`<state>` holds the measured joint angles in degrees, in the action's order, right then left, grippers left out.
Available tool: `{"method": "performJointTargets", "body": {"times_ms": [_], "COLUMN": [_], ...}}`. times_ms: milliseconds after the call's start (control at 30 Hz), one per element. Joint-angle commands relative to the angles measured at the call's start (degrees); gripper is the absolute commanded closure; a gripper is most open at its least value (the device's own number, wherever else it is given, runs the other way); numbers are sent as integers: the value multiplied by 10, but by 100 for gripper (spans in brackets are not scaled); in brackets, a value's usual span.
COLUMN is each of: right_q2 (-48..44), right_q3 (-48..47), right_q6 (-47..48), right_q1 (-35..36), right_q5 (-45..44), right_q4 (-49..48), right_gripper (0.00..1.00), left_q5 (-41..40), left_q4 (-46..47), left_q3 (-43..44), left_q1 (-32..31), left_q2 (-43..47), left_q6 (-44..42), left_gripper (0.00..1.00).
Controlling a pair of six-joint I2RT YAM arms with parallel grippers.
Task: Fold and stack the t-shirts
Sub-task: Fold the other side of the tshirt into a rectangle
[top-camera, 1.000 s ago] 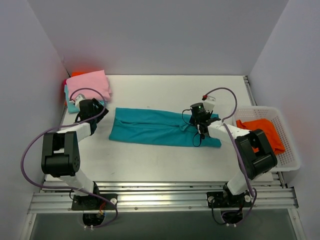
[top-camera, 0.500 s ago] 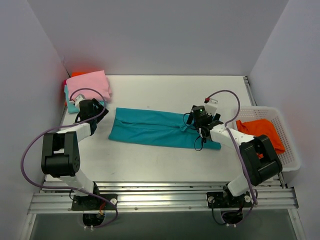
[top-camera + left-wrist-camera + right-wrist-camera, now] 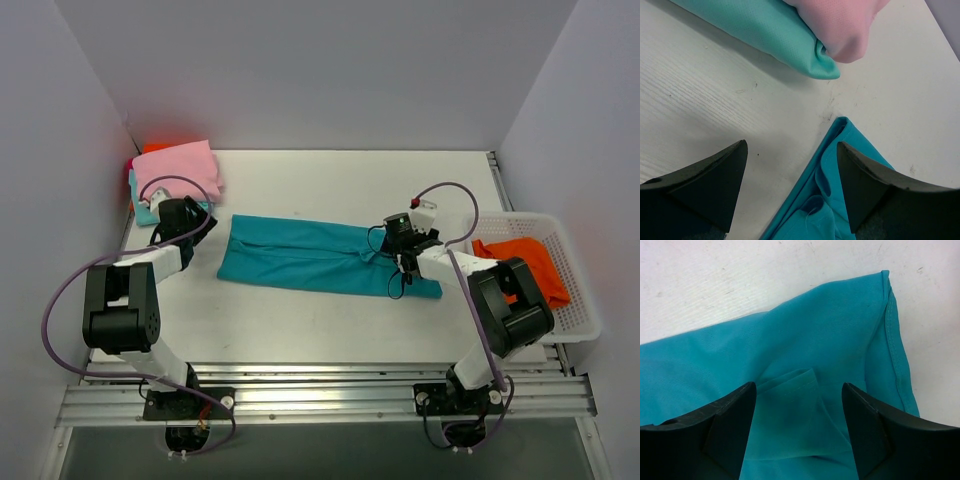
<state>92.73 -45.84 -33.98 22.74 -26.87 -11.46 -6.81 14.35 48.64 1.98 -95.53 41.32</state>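
Note:
The deep teal t-shirt lies folded into a long strip across the middle of the table. My right gripper is open low over its right end, and a small cloth flap lies between the jaws. My left gripper is open and empty beside the strip's left corner, its jaws over bare table. The pink shirt lies folded on the pale aqua one at the far left. An orange shirt lies in the basket.
The white mesh basket stands at the table's right edge. A bit of orange cloth shows behind the pink stack. In the left wrist view the pink and aqua folds lie just ahead of the fingers. Grey walls enclose the table.
My right gripper has shifted slightly over the teal shirt's right end and has opened wider. The left arm has not moved.

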Motion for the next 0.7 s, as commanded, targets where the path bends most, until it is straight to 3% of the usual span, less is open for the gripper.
{"method": "performJointTargets", "body": {"times_ms": [0, 300, 333, 500, 533, 667], "right_q2": [12, 15, 10, -6, -9, -22], "right_q3": [-7, -7, -5, 7, 8, 15], "right_q6": [6, 11, 11, 11, 11, 8], "right_q1": [-9, -12, -12, -12, -12, -11], "right_q5": [-16, -1, 0, 2, 3, 11], "right_q4": [-20, -29, -29, -27, -26, -19], "right_gripper": [35, 66, 76, 92, 100, 100], "left_q5": [2, 2, 2, 2, 2, 2], "left_q4": [30, 31, 31, 30, 30, 30], "left_q3": [-1, -1, 0, 0, 0, 0], "left_q1": [2, 2, 2, 3, 2, 2], "left_q2": [1, 1, 1, 0, 0, -1], "left_q6": [-1, -2, -2, -2, -2, -2], "left_gripper": [19, 20, 20, 20, 20, 20]}}
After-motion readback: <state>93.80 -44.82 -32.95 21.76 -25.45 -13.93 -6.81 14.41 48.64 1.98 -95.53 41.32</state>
